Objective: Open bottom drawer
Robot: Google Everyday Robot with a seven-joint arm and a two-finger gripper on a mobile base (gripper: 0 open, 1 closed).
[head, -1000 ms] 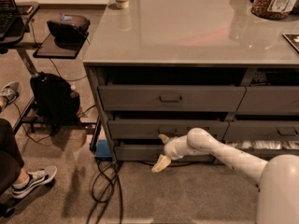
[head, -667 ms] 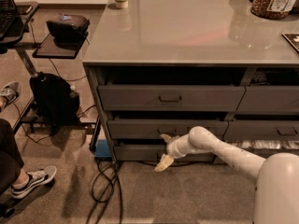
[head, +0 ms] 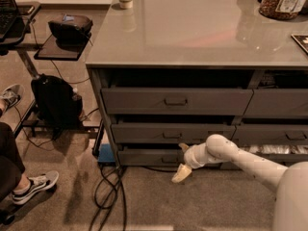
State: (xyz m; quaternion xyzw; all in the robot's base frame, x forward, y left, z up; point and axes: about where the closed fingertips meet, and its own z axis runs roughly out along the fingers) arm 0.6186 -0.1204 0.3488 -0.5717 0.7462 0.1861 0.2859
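Gripper (head: 183, 160) low, fingers (head: 182, 173) spread, holding nothing. Bottom drawer (head: 144, 157) just left of fingers and behind them, front looks shut. We judge it rigid, wide, sliding with some drag; we take small central pull (head: 169, 160) beside upper finger, draw straight.

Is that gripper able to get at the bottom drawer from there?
Probably yes: the gripper is right at the bottom drawer front, jaws spread, nothing in the way; the floor cables lie aside.

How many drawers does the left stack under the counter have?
3: top drawer, middle drawer below it, bottom drawer lowest, with the gripper at its front. The arm hides part of that one.
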